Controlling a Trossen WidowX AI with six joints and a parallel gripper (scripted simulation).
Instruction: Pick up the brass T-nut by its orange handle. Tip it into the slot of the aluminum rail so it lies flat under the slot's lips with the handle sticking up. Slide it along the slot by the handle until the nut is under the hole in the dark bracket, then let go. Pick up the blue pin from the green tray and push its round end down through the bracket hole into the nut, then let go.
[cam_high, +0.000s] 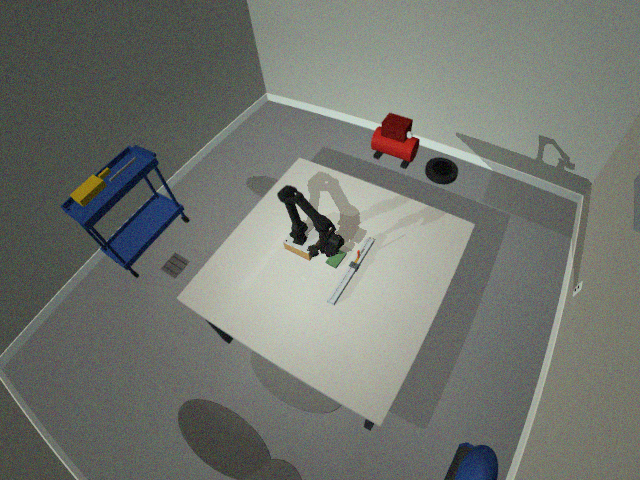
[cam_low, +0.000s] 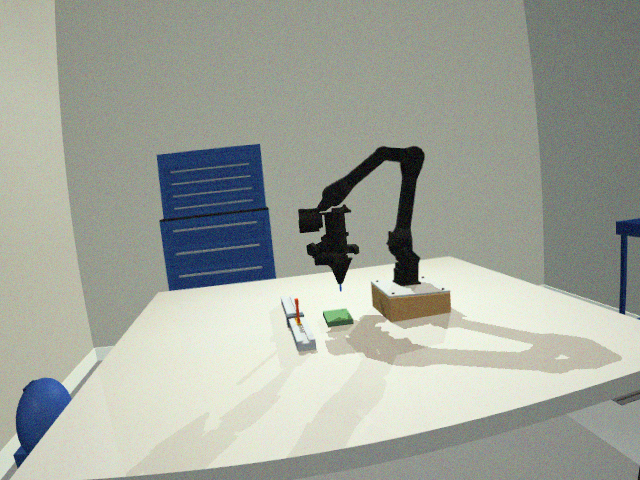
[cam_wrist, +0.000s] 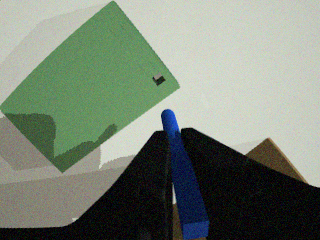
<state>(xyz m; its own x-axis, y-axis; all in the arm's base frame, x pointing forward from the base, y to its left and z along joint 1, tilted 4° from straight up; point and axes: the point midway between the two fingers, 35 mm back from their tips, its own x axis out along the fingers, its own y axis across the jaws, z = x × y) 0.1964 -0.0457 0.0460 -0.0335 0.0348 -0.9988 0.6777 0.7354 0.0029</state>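
Observation:
My gripper (cam_low: 340, 282) (cam_wrist: 174, 140) is shut on the blue pin (cam_low: 340, 288) (cam_wrist: 187, 187), above the table and beside the tray in the wrist view. The pin's round end points down past the fingertips. The green tray (cam_high: 334, 259) (cam_low: 337, 317) (cam_wrist: 95, 82) has a small square hole, now empty. The aluminum rail (cam_high: 338, 291) (cam_low: 306, 341) lies on the table beyond the tray. The dark bracket (cam_high: 354, 265) sits across it. The orange handle (cam_high: 358, 254) (cam_low: 297, 308) stands up from the rail close beside the bracket. The T-nut's exact seating and the bracket hole cannot be made out.
The arm's wooden base block (cam_high: 297, 250) (cam_low: 421, 305) (cam_wrist: 270, 152) stands on the white table (cam_high: 268, 289) (cam_low: 439, 392). The arm's shadow falls over part of the tray. A blue cart, a red compressor and a blue cabinet stand off the table.

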